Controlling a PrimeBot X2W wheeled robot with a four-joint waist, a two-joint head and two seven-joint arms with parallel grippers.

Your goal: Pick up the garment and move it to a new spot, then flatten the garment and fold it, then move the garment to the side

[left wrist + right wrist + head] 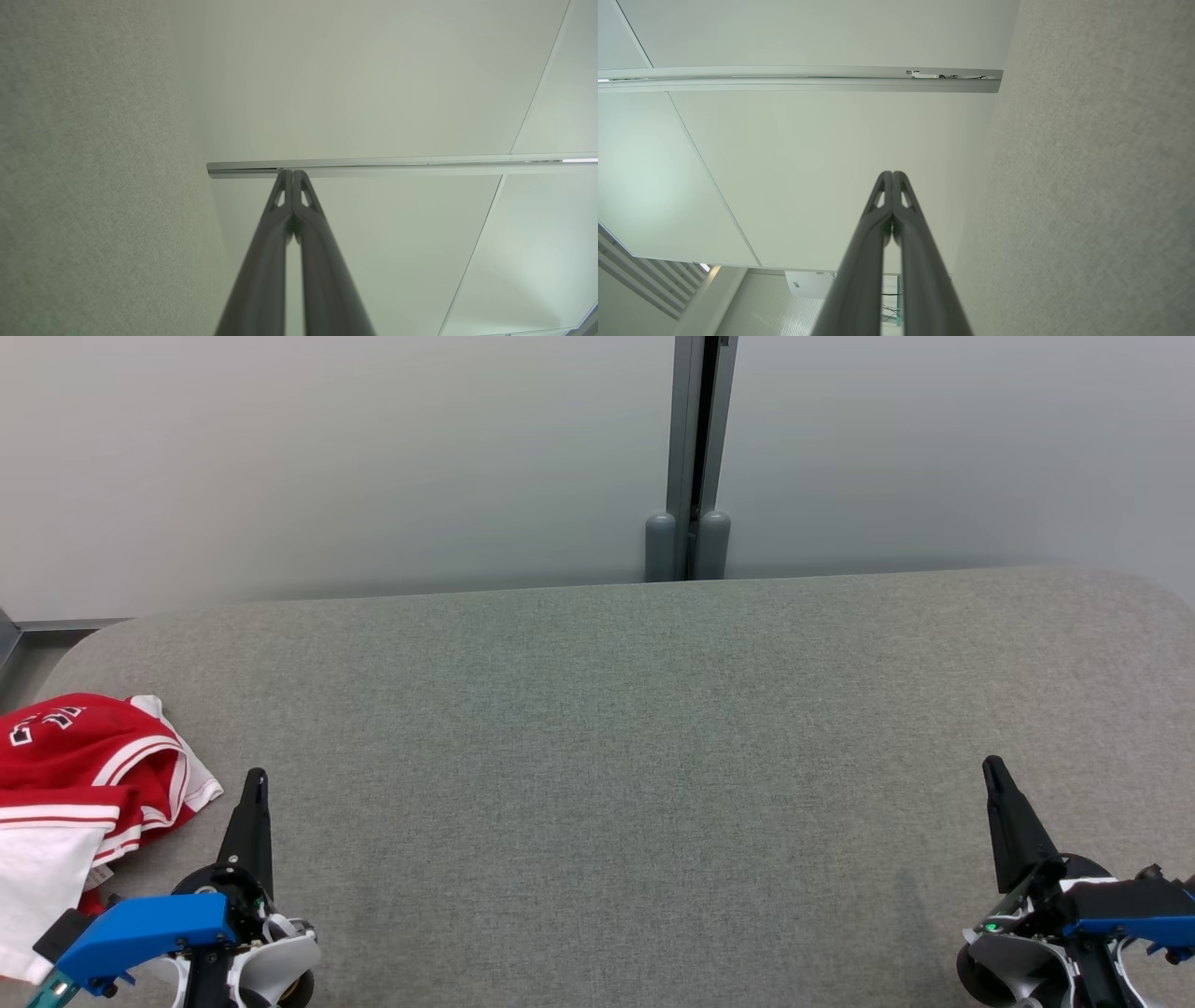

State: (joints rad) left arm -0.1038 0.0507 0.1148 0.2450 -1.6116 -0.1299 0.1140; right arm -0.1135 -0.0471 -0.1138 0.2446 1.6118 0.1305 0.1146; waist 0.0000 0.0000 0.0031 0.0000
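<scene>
A red garment [79,784] with white stripes and a white panel lies crumpled at the left edge of the grey fabric table [616,747] in the head view. Just right of it, at the lower left, my left gripper [255,780] is shut with nothing in it, fingers pointing up the view. My right gripper [993,767] sits at the lower right, far from the garment, also shut and empty. Both wrist views look along pressed-together fingertips, the left gripper [293,173] and the right gripper [892,175] each aimed at a pale wall.
Pale wall panels rise behind the table, with a grey metal post [693,457] at the back centre. The table's rounded corners show at the far left and far right. A metal rail [402,164] crosses the wall.
</scene>
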